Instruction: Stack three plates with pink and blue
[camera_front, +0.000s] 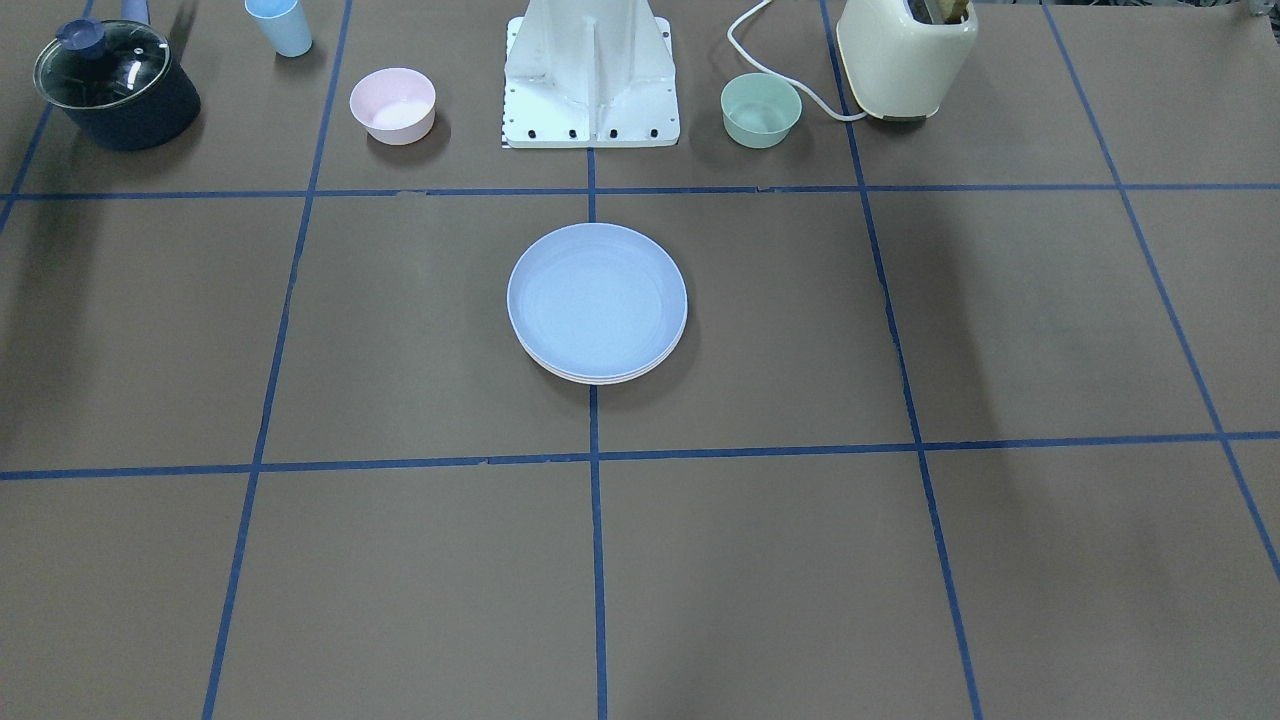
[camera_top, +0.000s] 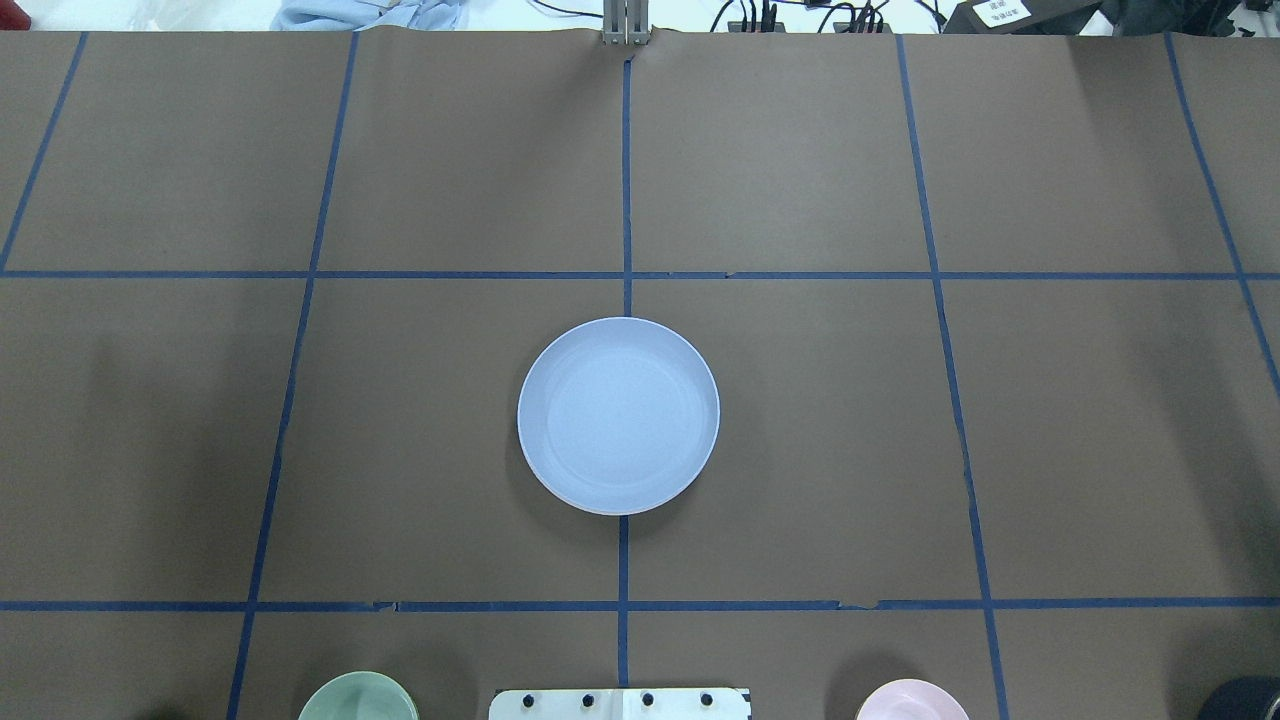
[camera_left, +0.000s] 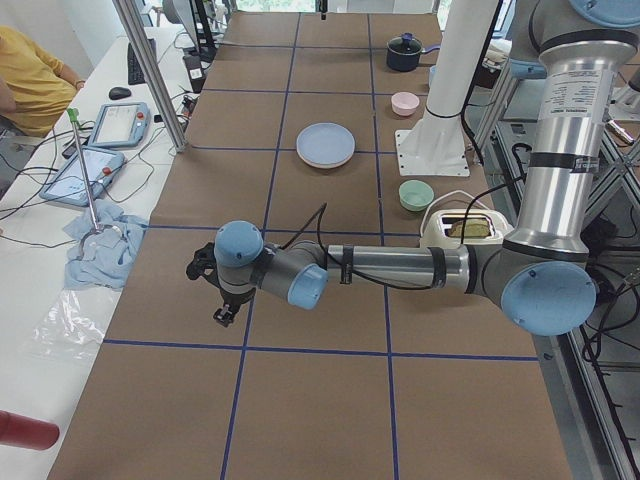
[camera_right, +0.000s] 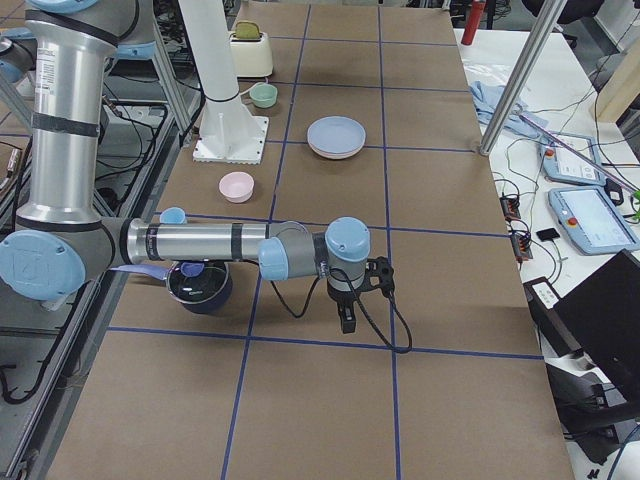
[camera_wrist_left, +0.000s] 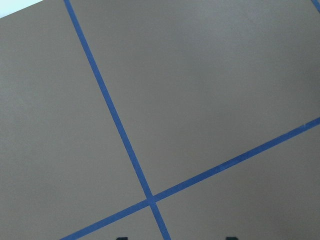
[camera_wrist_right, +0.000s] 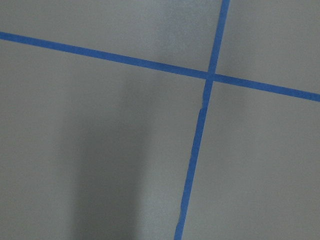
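The light blue plate (camera_front: 597, 300) lies on top of a stack at the table's middle. It also shows in the overhead view (camera_top: 618, 415) and in both side views (camera_left: 325, 144) (camera_right: 336, 135). Pale rims of the plates under it (camera_front: 600, 380) peek out at its near edge; I cannot tell their colours apart for sure. My left gripper (camera_left: 220, 314) hangs over bare table far from the stack, and it is part open. My right gripper (camera_right: 346, 318) hangs over bare table at the other end, and it is open.
Along the robot's side stand a lidded dark pot (camera_front: 115, 85), a blue cup (camera_front: 280, 25), a small pink bowl (camera_front: 392, 104), the white base (camera_front: 590, 80), a mint-green bowl (camera_front: 761, 109) and a cream toaster (camera_front: 905, 55). Both wrist views show only brown paper with blue tape lines.
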